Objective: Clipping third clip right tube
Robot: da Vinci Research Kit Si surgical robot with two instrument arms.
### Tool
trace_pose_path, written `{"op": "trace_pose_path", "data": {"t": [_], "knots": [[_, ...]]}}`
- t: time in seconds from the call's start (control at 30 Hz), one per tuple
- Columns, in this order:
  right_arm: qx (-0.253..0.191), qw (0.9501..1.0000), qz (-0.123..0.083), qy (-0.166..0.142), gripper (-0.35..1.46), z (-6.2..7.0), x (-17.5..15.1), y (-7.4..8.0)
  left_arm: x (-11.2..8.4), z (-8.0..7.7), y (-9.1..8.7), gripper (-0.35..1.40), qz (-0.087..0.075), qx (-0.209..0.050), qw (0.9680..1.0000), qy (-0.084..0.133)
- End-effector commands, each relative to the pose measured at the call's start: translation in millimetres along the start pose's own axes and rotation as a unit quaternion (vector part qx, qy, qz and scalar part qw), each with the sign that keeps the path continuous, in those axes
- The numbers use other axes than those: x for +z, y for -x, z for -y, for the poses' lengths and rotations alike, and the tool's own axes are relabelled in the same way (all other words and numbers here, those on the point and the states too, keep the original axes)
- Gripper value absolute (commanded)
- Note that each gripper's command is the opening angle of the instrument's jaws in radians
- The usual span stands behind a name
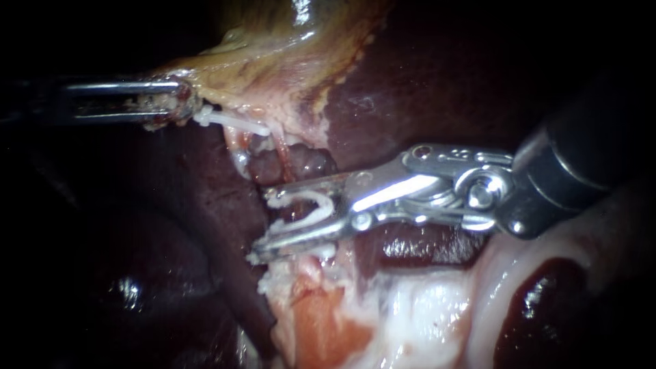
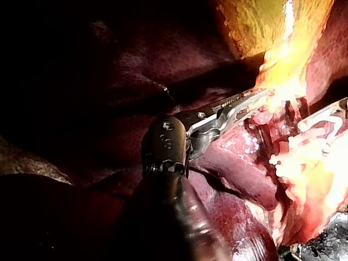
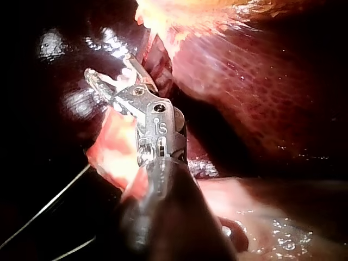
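My left instrument (image 1: 179, 104) comes in from the left, its jaws shut on the edge of the yellowish gallbladder (image 1: 287, 48); the left wrist view shows this grip (image 2: 260, 98) too. A white clip (image 1: 232, 123) lies across the tissue just beside those jaws. A thin pink tube (image 1: 281, 156) runs down from there and passes behind the upper jaw of my right instrument (image 1: 263, 225). That instrument enters from the right. Its jaws stand apart with a white clip (image 1: 307, 205) seated between them, touching both, as the right wrist view (image 3: 106, 81) also shows.
Dark red liver (image 1: 437, 75) fills the upper right and the left. Pale white and orange tissue (image 1: 383, 307) lies below the right instrument's jaws. A dark band (image 1: 232, 273) runs down past the lower jaw. Two thin lines (image 3: 43, 212) cross beside the right shaft.
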Motion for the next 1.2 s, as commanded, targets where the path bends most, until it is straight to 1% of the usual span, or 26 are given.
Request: {"op": "trace_pose_path", "data": {"t": [0.03, 0.2, 0.33, 0.43, 0.6, 0.73, 0.9, 1.0, 1.2], "knots": [[0.000, 1.0000, 0.001, -0.002, 0.49, 0.1, -0.7, 0.1, 0.0, 0.0, 0.0, -0.35, 0.000, 0.000, 1.0000, 0.001], [0.000, 1.0000, 0.002, -0.007, 0.49, 0.1, -3.3, 0.5, -0.2, 0.0, 0.0, -0.35, 0.000, 0.000, 1.0000, 0.001], [0.002, 1.0000, -0.001, -0.001, 0.49, -0.3, -4.8, 0.6, -0.2, 0.0, -0.1, -0.35, 0.000, 0.000, 1.0000, 0.001], [0.002, 1.0000, -0.002, 0.000, 0.49, -0.9, -5.0, 0.7, -0.2, 0.0, -0.1, -0.35, 0.000, 0.000, 1.0000, 0.001], [0.004, 1.0000, -0.002, 0.003, 0.49, -2.2, -4.3, 1.0, -0.2, 0.0, -0.1, -0.35, 0.000, 0.000, 1.0000, 0.001], [0.009, 0.9999, -0.004, 0.007, 0.49, -3.4, -3.0, 1.4, -0.2, 0.0, -0.1, -0.35, 0.000, 0.000, 1.0000, 0.001], [0.004, 0.9999, 0.000, 0.015, 0.49, -4.9, -0.7, 2.6, -0.2, 0.0, -0.1, -0.35, 0.000, 0.000, 1.0000, 0.001], [0.003, 0.9998, -0.001, 0.018, 0.50, -5.6, 0.4, 3.0, -0.2, 0.0, -0.1, -0.35, 0.000, 0.000, 1.0000, 0.001], [0.003, 0.9998, -0.002, 0.022, 0.50, -6.2, 1.8, 2.8, -0.2, 0.0, -0.1, -0.35, 0.000, 0.000, 1.0000, 0.001]]}}
